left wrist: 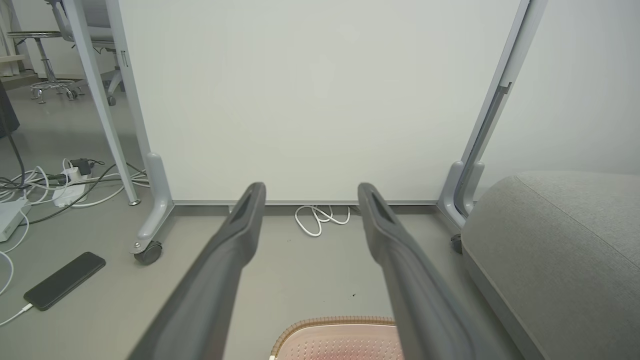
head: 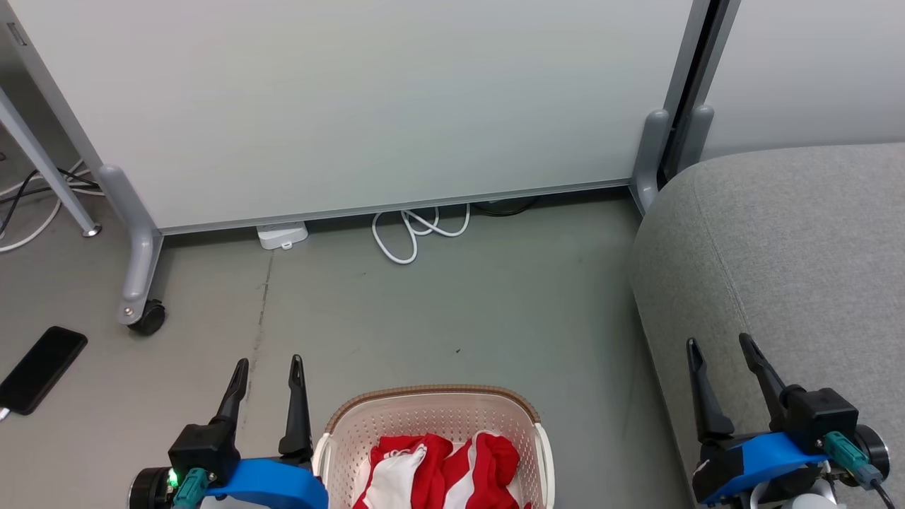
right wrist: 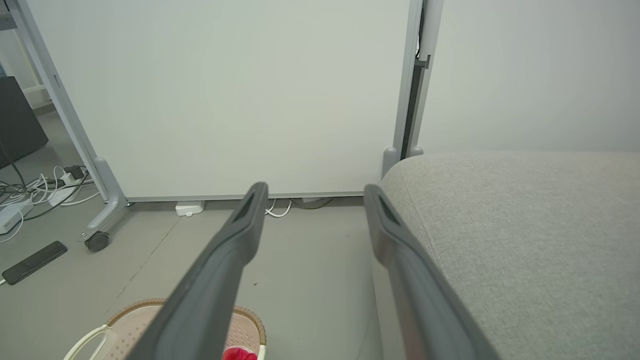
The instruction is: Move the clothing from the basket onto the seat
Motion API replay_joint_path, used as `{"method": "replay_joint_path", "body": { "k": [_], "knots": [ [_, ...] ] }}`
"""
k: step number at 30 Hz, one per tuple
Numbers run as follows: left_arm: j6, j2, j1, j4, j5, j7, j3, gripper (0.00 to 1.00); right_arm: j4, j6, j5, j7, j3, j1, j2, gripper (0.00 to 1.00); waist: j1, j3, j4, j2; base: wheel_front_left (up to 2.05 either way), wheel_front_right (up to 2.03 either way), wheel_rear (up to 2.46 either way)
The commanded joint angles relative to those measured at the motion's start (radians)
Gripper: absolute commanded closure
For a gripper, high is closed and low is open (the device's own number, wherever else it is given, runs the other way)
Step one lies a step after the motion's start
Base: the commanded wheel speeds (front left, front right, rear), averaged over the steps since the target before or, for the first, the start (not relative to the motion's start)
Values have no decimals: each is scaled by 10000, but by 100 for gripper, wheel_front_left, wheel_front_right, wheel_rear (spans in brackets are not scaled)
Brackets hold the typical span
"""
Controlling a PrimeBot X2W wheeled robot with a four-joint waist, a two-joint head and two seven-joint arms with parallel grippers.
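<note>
You're keeping the dark fingers spread and empty on the left gripper (head: 269, 364) and the right gripper (head: 719, 344). Between them, the soft red-and-white fabric clothing (head: 438, 470) is lying bunched in the cream perforated plastic basket (head: 431, 391). It's probably light and limp, so aim for a raised fold. The grey upholstered seat (head: 792, 247) is waiting on your right.

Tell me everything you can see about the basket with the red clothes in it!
The basket looks like cream-white plastic, with walls full of small holes and a brown, woven-looking rim curving round its top. A pale handle shows at its side. It stands upright and open-topped on the grey floor, to the left of the grey sofa and apart from it. Red-and-white clothing lies crumpled inside. The picture's bottom edge cuts off its near part.
</note>
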Motion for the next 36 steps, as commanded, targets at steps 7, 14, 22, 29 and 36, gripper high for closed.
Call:
{"method": "replay_joint_path", "body": {
  "k": [7,14,22,29,36],
  "knots": [
    [-65,-2,-90,158,79,-44,7,0,-55,22,91,-41,273,-233,-53,0,0,179,-209,0,0,0,0],
    [-60,34,-319,448,175,-38,66,0,-237,22,204,-40,936,-552,-49,0,0,871,-882,0,0,0,0],
    [-110,46,-862,1345,170,-38,158,0,-426,14,353,-103,1683,-1121,-46,0,0,2084,-1835,0,0,0,0],
    [-104,242,-1369,2391,409,-38,106,0,-538,14,459,-171,2037,-1517,-41,0,0,3042,-2491,0,0,0,0],
    [-190,557,-2292,3804,616,-37,-9,0,-748,14,740,-234,2320,-2038,-38,0,0,4311,-3119,0,0,0,0]
  ]
}}
